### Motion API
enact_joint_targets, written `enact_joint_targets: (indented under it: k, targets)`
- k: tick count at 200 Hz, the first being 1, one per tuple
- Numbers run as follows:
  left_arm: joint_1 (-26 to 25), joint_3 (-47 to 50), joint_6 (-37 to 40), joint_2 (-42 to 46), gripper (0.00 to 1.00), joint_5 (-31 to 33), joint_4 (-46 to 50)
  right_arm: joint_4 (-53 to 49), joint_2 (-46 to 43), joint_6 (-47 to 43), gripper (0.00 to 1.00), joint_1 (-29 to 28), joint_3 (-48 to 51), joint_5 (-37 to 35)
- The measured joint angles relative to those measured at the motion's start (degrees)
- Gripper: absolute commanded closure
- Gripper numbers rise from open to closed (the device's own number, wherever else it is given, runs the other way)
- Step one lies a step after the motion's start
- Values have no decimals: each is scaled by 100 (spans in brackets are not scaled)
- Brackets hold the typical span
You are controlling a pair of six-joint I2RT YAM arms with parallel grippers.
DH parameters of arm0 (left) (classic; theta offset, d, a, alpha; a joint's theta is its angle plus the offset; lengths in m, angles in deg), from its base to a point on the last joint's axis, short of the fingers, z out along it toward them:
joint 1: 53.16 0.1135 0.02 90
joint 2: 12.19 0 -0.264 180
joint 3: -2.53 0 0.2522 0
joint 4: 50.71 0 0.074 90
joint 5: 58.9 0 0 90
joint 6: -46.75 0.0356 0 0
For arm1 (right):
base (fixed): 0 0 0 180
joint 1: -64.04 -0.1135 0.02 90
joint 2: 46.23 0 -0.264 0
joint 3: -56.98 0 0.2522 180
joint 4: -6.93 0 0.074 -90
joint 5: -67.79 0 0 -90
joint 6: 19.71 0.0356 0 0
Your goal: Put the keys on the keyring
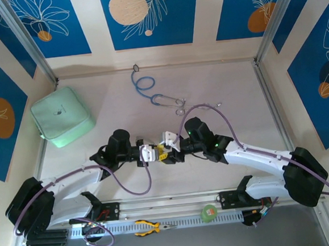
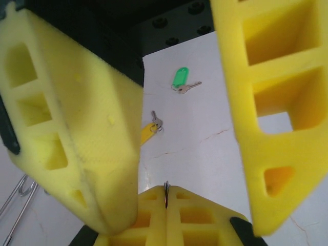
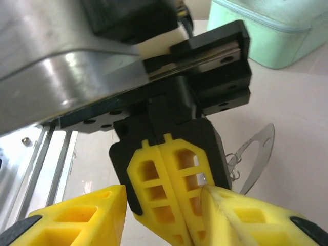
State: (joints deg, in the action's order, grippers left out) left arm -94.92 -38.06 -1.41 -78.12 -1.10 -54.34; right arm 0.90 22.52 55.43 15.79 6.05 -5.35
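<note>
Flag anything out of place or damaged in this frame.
Pliers and a green disc sit on the slotted rail between the arm bases, off the work area. The tabletop shows only marble-pattern veins beside the yellow key. Nothing else stands out.

Mint-green zip pouch [image 1: 61,117] sits left of the fingers [image 1: 148,153] and farther back, flat on the table [image 1: 232,112]. Blue stethoscope [image 1: 151,93] lies straight beyond them, near the back wall. Nearer than the fingers, yellow-handled pliers [image 1: 153,227] lie on the front rail [image 1: 183,221], with a round green disc [image 1: 209,212] to their right.
</note>
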Motion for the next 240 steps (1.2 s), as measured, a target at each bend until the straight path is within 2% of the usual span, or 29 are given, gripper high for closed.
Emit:
enact_joint_targets:
  k: [30, 52, 101, 134, 195, 240]
  targets:
    - [24, 4, -105, 0, 100, 234, -234, 142, 57, 673, 55, 120, -96, -39]
    - [24, 22, -146, 2, 100, 302, -476, 330, 24, 737, 54, 251, -76, 155]
    - [4, 83, -76, 22, 100, -92, -726, 306, -308, -1152, 56, 262, 192, 481]
    - [-7, 136, 31, 26, 100, -267, -728, 94, -417, -1814, 57, 256, 195, 463]
    - [-17, 153, 70, 170, 100, -289, -726, 122, -1624, -1541, 60, 481, 686, 42]
    - [-28, 164, 57, 170, 100, -275, -752, 39, -1539, -1307, 63, 402, 859, -269]
